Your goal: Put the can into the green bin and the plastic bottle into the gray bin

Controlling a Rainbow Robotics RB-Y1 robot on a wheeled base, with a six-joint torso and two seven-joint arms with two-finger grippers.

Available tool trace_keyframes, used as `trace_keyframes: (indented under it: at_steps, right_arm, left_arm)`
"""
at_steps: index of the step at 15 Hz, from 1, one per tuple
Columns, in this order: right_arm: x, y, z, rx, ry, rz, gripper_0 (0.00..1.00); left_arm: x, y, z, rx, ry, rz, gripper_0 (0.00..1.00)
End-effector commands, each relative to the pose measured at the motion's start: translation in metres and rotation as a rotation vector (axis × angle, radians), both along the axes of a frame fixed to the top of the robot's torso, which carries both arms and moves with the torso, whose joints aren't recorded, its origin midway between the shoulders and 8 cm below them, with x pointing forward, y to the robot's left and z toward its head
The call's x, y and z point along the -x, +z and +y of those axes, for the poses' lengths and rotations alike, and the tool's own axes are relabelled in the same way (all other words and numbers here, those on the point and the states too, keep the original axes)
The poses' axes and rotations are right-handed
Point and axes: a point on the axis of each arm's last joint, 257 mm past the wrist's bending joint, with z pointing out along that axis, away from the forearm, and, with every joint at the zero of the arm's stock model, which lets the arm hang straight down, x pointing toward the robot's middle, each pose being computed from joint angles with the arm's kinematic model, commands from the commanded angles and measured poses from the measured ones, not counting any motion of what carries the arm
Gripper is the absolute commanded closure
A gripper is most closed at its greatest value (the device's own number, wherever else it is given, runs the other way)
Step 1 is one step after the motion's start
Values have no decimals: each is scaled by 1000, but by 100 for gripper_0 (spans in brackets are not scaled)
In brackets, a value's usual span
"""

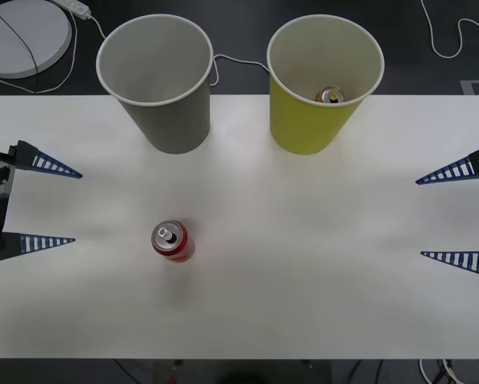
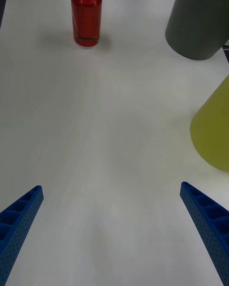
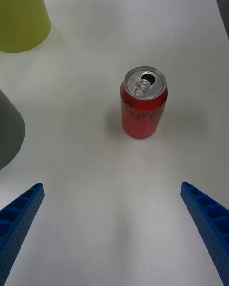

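- Left gripper (image 1: 73, 206) waits at the table's left edge, fingers spread wide and empty, pointing inward toward the can (image 1: 172, 241).
- The can stands upright on the white table (image 1: 303, 280), nearer the left gripper than the right, forward of the gray bin (image 1: 157, 76) and well apart from both bins. In the left wrist view the can (image 3: 142, 102) sits ahead and right of centre between the two blue fingers (image 3: 19, 219).
- Step in hand, as I judge it: the approach to the can; nothing is gripped yet.
- Next move likely calls for the left gripper to advance until its fingers straddle the can, close on its sides, lift it, and carry it across past the gray bin to the green bin (image 1: 323, 80).
- The green bin already holds a pale gold-topped can (image 1: 331, 96) at its bottom.
- No plastic bottle is on the table, so that part of the task cannot be judged.
- Right gripper (image 1: 419, 218) rests at the table's right edge, fingers spread, empty, also pointing inward, well apart from the can.
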Motion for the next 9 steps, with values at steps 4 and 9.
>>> trace_keyframes:
  at_steps: [4,9]
  right_arm:
    - [0,0,0,0,0,0,0]
    - [0,0,0,0,0,0,0]
  left_arm:
    - [2,-8,-1,-18,-9,18,0]
    - [6,-7,0,-42,-32,36,0]
